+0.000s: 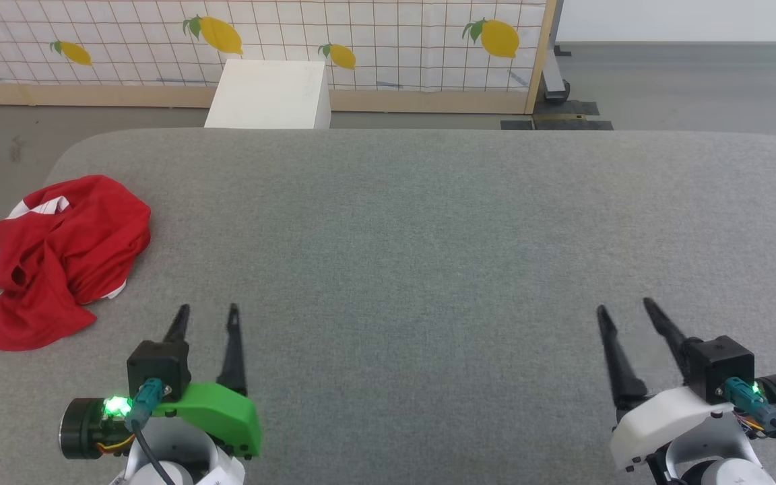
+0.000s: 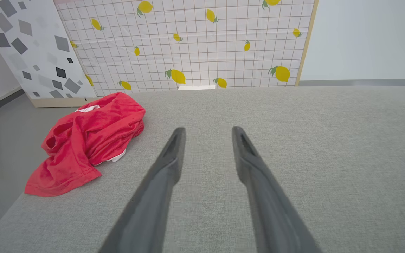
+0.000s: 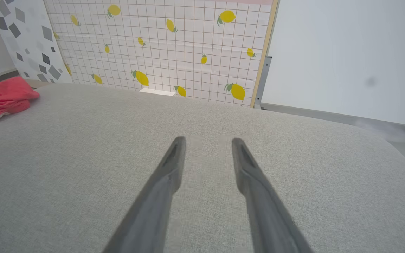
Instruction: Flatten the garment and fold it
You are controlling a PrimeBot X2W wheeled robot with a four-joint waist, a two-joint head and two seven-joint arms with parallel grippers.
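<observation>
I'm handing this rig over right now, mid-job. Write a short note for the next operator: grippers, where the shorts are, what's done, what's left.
Grippers: the left gripper is open and empty over the front left of the grey fabric-covered table. The right gripper is open and empty over the front right.
Garment: the small bright red thin-fabric shorts lie in a crumpled heap at the table's left edge, ahead and to the left of the left gripper, touching neither gripper.
Done: nothing yet; the shorts are neither flattened nor folded.
Left: likely bring them toward the middle, spread them flat, then fold.
</observation>
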